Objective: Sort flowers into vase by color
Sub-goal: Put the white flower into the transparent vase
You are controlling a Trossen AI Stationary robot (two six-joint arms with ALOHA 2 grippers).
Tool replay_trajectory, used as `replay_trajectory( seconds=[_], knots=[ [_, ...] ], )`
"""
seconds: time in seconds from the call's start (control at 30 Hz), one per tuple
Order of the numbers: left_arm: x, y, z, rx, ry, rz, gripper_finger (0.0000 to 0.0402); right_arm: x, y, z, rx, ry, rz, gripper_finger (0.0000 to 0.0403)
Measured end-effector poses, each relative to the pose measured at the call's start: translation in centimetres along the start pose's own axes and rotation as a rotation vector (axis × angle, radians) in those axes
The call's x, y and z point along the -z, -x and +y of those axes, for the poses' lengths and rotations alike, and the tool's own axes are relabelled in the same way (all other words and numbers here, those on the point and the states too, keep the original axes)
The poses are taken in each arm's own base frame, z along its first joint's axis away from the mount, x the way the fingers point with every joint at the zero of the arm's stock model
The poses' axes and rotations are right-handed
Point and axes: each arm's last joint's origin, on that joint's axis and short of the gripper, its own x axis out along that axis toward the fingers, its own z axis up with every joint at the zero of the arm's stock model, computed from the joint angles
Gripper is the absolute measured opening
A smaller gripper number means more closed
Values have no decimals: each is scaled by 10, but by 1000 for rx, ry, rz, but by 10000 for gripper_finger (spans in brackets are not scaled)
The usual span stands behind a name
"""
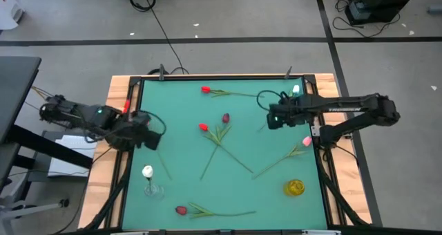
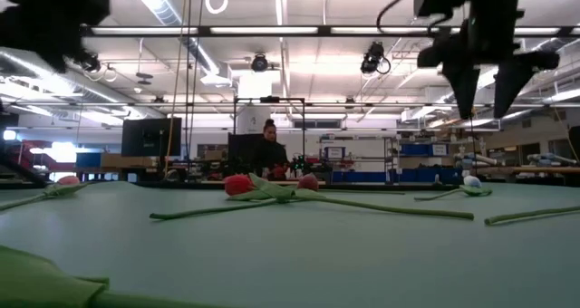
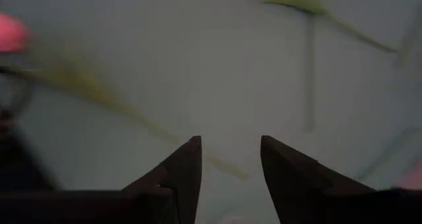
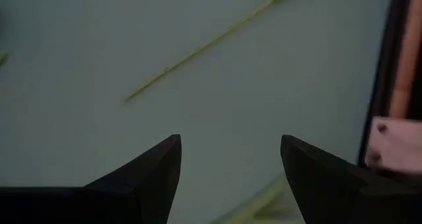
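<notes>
While both arms hang above the green bench (image 1: 179,104), neither holds anything: the left gripper (image 1: 146,139) sits over the bench's left edge with its fingers (image 3: 181,171) parted around bare mat, and the right gripper (image 1: 274,117) hovers near the right side, fingers (image 4: 158,168) spread wide. The flowers lie scattered flat. A red one (image 1: 206,90) is near the far edge, another red (image 1: 203,127) and a maroon one (image 1: 226,117) cross stems mid-bench, a pink one (image 1: 306,142) lies by the right edge, and a red one (image 1: 181,210) lies at the near edge. A white flower (image 1: 147,171) stands in a clear vase (image 1: 152,189) near the left; a yellow vase (image 1: 295,187) stands near the right
</notes>
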Motion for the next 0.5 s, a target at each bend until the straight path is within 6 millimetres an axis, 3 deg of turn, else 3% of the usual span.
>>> replay_trajectory(
  seconds=[0.2,0.5],
  knots=[
    [-21,-17,-32,147,-1,-78,160,-33,-46,-19,-2,-83,39,268],
    [-49,-56,-58,133,13,-147,160,-70,-101,-53,-91,-372,-39,257]
  ],
)
